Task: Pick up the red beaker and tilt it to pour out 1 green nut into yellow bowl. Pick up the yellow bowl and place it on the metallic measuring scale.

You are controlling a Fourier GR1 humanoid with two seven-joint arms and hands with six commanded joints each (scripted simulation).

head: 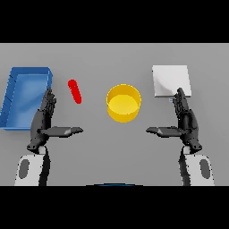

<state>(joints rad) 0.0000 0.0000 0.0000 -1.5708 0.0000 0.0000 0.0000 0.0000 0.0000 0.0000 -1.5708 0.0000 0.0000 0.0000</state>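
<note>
A grey counter (112, 147) seen from above; two dark hands rest low over it, palms facing each other, well apart. The left hand (44, 123) is at the lower left, fingers straight and pointing away from the robot, thumb stretched inward toward the middle; it holds nothing. The right hand (184, 121) mirrors it at the lower right, fingers straight, thumb pointing inward, also holding nothing.

Between the hands and a little farther back stands the yellow bowl (124, 103), round and open; nothing lies in it. To its left, apart from it, the red beaker (74, 91) appears as a small red slanted shape on the counter, just to the right of the left hand's fingertips. A blue tray (13, 96) sits at the far left, beside the left hand. The scale (171, 80), a pale square plate, sits at the back right, its near edge just under the right hand's fingertips.
</note>
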